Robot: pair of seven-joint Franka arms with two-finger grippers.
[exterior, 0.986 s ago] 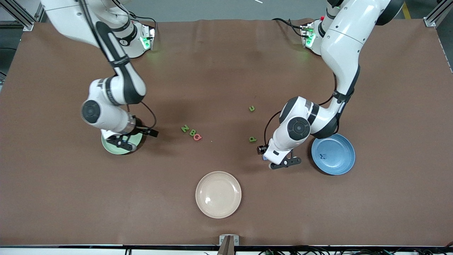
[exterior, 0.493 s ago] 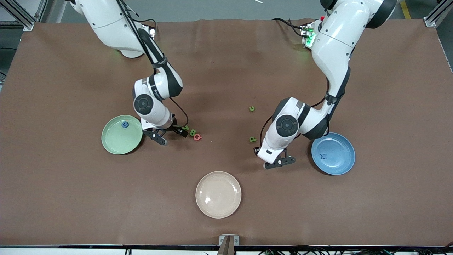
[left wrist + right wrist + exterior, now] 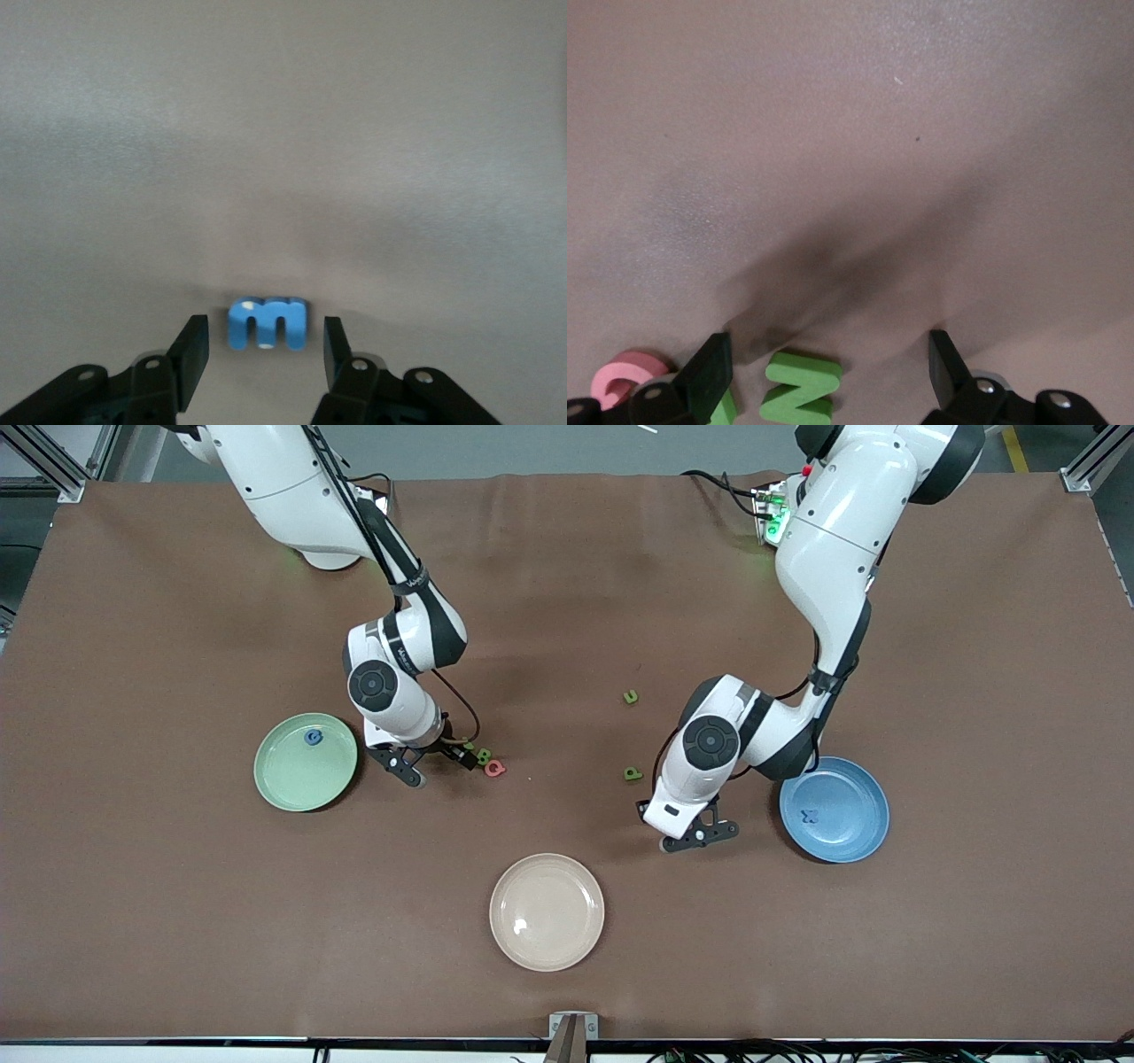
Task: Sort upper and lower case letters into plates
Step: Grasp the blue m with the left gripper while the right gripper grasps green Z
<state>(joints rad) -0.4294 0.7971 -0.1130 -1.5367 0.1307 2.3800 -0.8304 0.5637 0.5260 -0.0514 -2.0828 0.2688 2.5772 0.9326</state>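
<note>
The left claw [image 3: 695, 837] is hanging low over the table [image 3: 567, 602], beside the blue plate [image 3: 834, 810] on the side toward the cream plate [image 3: 547, 911]. Its fingers are standing partly apart, straddling a small blue letter m [image 3: 267, 322] without pinching it yet.

The right claw [image 3: 416, 763] is sitting wide open, just beside the mint plate [image 3: 305, 762], coming over the green N [image 3: 800, 388], with the pink Q [image 3: 494, 768] next to it. A blue piece [image 3: 313, 737] is lying in the mint plate and another [image 3: 807, 816] in the blue plate.

These letters are looking like thin foam: nearly weightless, soft and a little squashy, grippy rather than slick. The best hold is probably across the outer flat edges of the m, fingertips touching the table, with a gentle squeeze so it is not buckling or popping out.
</note>
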